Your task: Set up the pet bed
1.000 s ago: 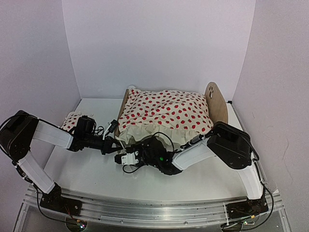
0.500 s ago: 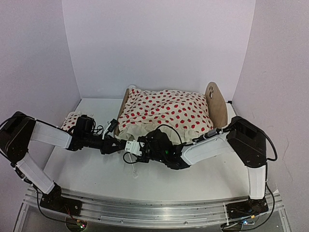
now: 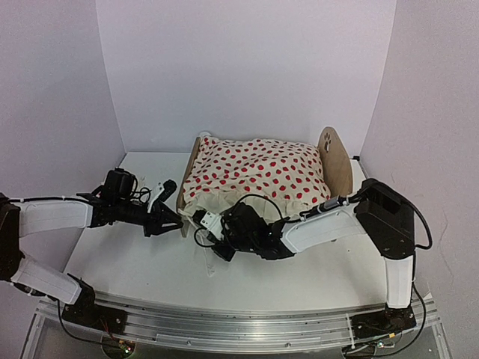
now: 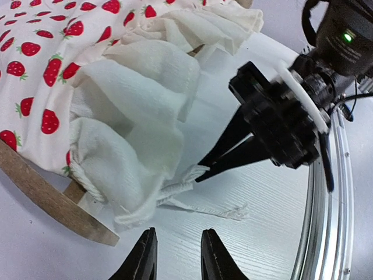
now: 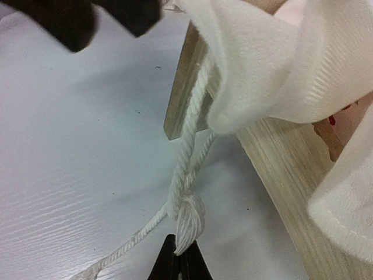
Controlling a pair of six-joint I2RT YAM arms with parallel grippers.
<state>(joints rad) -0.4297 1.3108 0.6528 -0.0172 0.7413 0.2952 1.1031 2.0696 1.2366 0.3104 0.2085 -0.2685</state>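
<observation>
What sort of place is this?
Probably a lab robot cell, not a home: plain white panels wall in a white tabletop, and the left arm and right arm are bolted to a metal rail.

- One bed [image 3: 335, 161], with two end boards.
- One paw print [image 3: 328, 139] on the taller board.
- One red-spotted blanket [image 3: 258, 170].
- One cord [image 5: 187, 213], with one knot in it.
- Two arms: left arm [image 3: 56, 213] and right arm [image 3: 329, 224].
- Two grippers, two fingers each: left gripper [image 4: 179, 232] and right gripper [image 4: 205, 170].
- One table [image 3: 150, 269].
- One rail [image 3: 239, 321] at its near edge.
</observation>
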